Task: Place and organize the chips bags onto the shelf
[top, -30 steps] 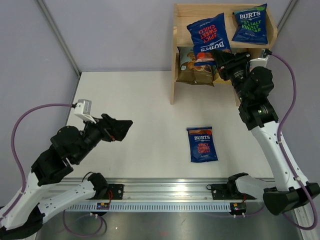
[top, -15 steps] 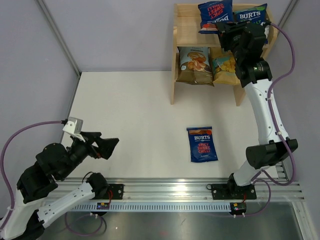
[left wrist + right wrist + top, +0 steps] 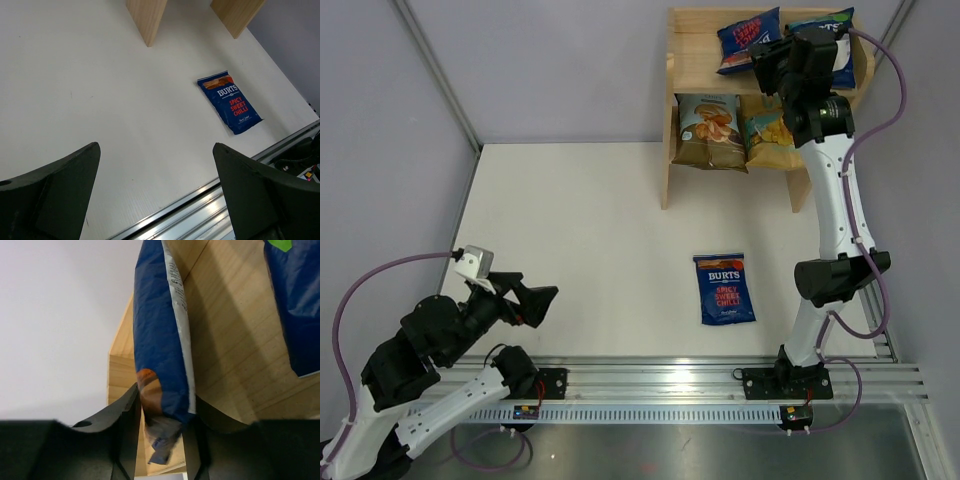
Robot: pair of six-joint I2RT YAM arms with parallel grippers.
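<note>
On the shelf's upper tier, the right hand was clamped on the lower edge of a tilted dark-blue bag, beside a second blue bag. On the lower tier stood a light-blue-and-olive bag and a tan-and-teal bag. In front of the shelf, a third blue bag lay flat on the counter. Well away from the shelf, the left hand hung wide open, holding nothing.

Bare pale wood on the shelf, grain showing and matt, against it a dark-blue bag of crinkled film with a soft sheen, the right gripper has matt black plastic fingers, the table is smooth matt white, the rail brushed shiny metal.
</note>
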